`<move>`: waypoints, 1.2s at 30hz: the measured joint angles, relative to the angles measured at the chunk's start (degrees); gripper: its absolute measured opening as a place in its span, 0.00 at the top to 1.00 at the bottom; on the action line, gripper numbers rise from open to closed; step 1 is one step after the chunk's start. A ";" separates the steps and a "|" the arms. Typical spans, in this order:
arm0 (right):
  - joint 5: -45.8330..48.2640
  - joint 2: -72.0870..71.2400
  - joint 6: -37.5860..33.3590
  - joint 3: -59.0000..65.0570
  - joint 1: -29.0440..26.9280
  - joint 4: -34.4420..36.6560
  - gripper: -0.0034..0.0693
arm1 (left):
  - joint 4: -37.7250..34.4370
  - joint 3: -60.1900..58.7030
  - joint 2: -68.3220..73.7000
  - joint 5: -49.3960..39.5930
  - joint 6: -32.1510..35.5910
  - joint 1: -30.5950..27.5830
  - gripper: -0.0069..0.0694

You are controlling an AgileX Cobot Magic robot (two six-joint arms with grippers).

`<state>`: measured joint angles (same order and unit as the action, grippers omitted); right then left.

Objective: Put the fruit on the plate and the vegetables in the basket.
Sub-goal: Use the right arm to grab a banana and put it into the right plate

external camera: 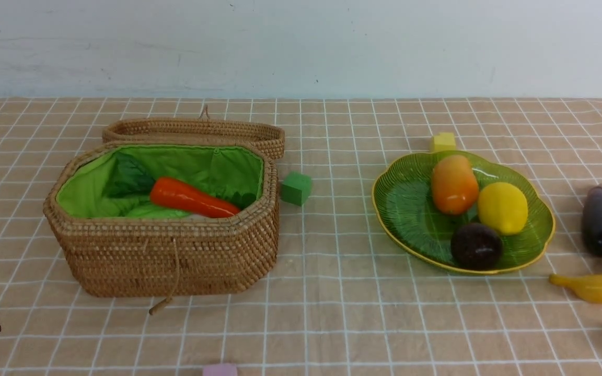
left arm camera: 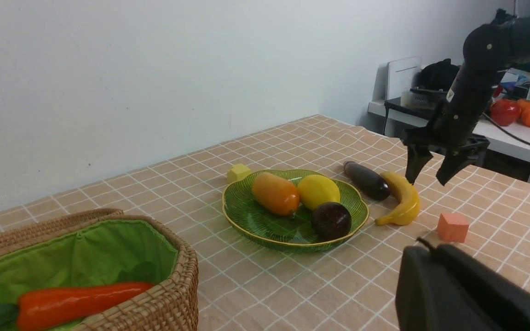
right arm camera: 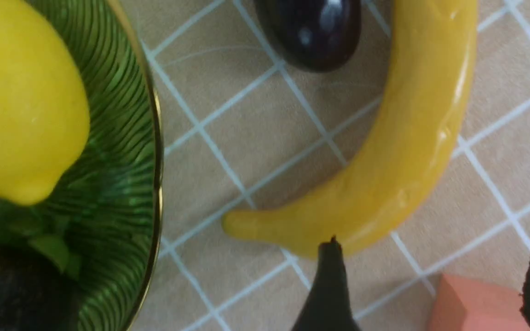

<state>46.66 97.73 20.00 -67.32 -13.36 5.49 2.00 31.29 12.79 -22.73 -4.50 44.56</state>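
The wicker basket (external camera: 165, 250) stands open on the left with an orange carrot (external camera: 191, 198) and green leaves in it. On the green plate (external camera: 403, 209) lie the mango (external camera: 454, 184), lemon (external camera: 502, 207) and mangosteen (external camera: 476, 245). Right of the plate, the dark eggplant (external camera: 598, 219) and the banana (external camera: 599, 284) rest on the cloth. My right gripper (left arm camera: 426, 180) hangs open just above the banana (right arm camera: 403, 151), nothing between its fingers. High at the near left, my left gripper (left arm camera: 423, 248) is shut and empty.
The basket's lid (external camera: 196, 130) lies behind it. Foam cubes dot the cloth: green (external camera: 296, 188) by the basket, yellow (external camera: 443, 141) behind the plate, salmon (left arm camera: 452, 226) near the banana, purple (external camera: 220, 369) at the front edge. A side table (left arm camera: 513, 138) stands past the right arm.
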 joint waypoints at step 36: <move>-4.21 9.08 -1.24 -5.46 -1.48 2.25 0.22 | -3.45 0.00 0.00 -0.07 0.05 0.00 0.93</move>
<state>42.45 106.81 18.77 -72.78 -14.84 7.74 -1.45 31.29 12.79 -22.80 -4.46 44.56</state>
